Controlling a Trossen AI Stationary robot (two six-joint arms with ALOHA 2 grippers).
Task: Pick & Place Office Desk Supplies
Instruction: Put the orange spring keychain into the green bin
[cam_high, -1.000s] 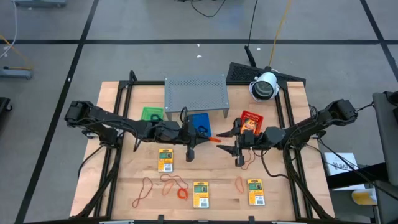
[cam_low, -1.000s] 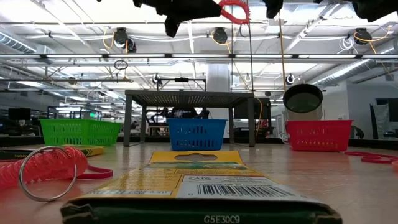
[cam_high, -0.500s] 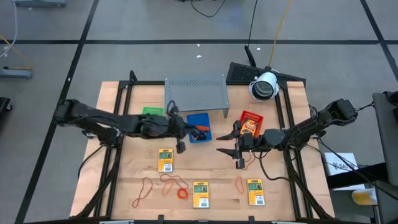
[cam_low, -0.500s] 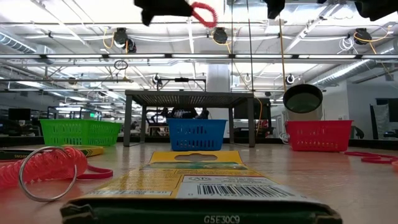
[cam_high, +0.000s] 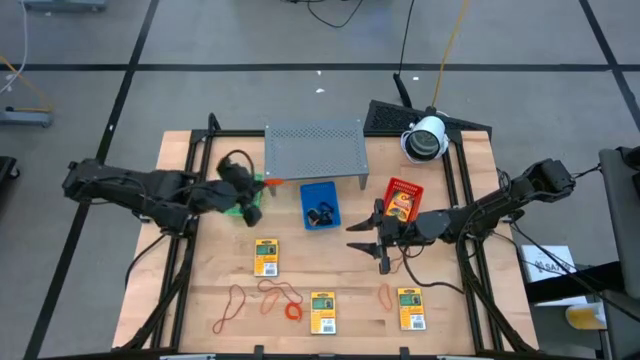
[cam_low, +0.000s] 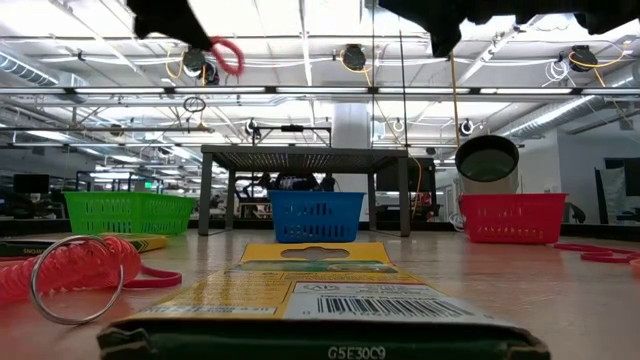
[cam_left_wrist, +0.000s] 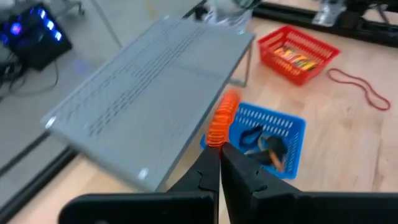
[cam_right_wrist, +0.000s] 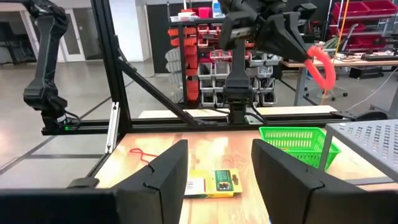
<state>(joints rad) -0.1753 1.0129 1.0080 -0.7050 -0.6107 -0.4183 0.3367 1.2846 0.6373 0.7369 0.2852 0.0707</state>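
Above the green tray (cam_high: 240, 185), my left gripper (cam_left_wrist: 219, 163) pinches an orange coil (cam_left_wrist: 222, 122) that could slip, my right gripper (cam_right_wrist: 217, 165) open.

Even overhead light is falling on the wooden table (cam_high: 330, 275), with only soft, short shadows lying under the arms. In the low view, ceiling lights are glaring white while the near yellow packet (cam_low: 310, 300) is sitting in fairly sharp focus. The grey perforated shelf (cam_left_wrist: 143, 106) is smearing with blur in the left wrist view.

Grey taped floor (cam_high: 200, 40); ceiling pipes (cam_low: 300, 90), storage racks (cam_right_wrist: 205, 37)
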